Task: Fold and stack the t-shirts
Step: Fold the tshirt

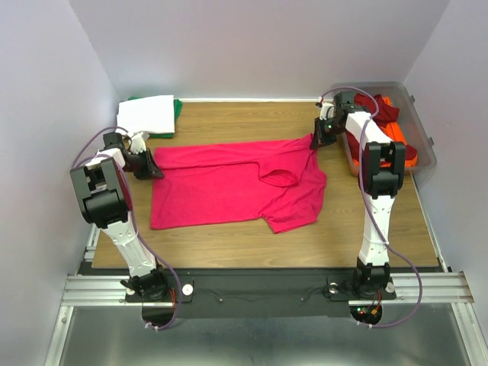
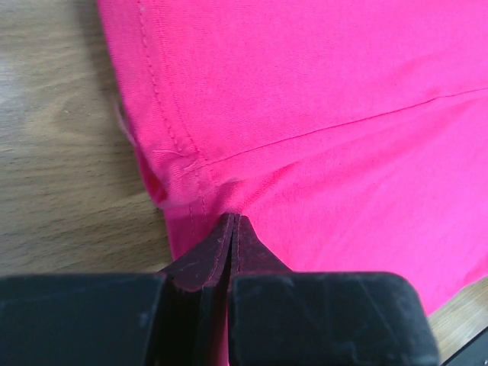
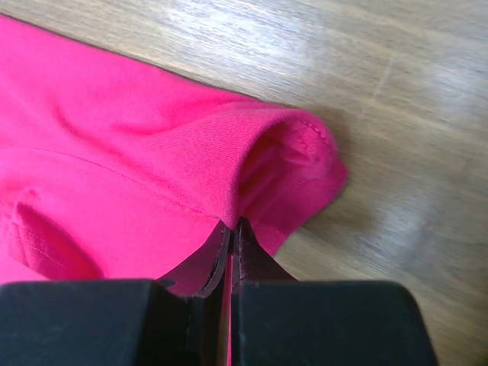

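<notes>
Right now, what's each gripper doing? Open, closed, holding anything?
Left gripper: closed, fingers pinching the pink t-shirt at its left hem.
Right gripper: closed, fingers pinching the same shirt at its far right corner.

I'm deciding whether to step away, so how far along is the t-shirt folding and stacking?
Done: a folded white t-shirt sits on a green one at the far left corner. In hand: the pink t-shirt lies spread on the table, left jaws and right jaws each shut on its far edge; its far side looks folded over onto the body. Left: folding and stacking it, then the red and orange t-shirts bunched in the bin.
</notes>
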Available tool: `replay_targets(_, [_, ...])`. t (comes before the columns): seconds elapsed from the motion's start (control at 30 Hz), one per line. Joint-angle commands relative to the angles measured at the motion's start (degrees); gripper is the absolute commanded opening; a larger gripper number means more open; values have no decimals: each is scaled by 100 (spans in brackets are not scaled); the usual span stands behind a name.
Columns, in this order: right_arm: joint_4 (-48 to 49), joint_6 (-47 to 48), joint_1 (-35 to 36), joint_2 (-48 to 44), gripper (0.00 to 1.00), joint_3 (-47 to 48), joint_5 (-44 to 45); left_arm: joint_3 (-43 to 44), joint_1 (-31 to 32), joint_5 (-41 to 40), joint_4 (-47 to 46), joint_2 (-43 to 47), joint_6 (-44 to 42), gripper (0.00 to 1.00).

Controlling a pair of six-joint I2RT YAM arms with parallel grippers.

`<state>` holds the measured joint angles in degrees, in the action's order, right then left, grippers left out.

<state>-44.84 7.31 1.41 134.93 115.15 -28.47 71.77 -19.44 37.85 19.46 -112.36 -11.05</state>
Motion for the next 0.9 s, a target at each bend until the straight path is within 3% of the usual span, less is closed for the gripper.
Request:
replay_targets(0.0, [-95,139,-115,-134,1,306,254,-128,-86,-778,-22,-155,-143,7])
replay_targets(0.33, [-244,288,-115,-29,1,218,219,-75,-130,-788,22,-138,-152,7])
replay_targets(0.43, [-419,411,-115,33,1,279,158,-23,-156,-412,162,-7,-309,11])
replay_targets(0.47, [-507,464,-123,33,13,358,79,-22,-165,-244,224,64,-432,14])
replay_targets(0.57, [-666,596,-115,-238,36,534,-185,100,-165,335,644,450,-932,24])
replay_targets(0.6, [-762,700,-115,-318,50,604,-333,153,-165,459,786,669,-1274,27])
replay_targets(0.7, [-851,877,-115,-774,59,596,-510,539,-130,803,1252,873,-1637,28])
replay_targets(0.87, [-667,984,-115,-1127,56,543,-1063,1014,124,821,1131,909,-1480,28])
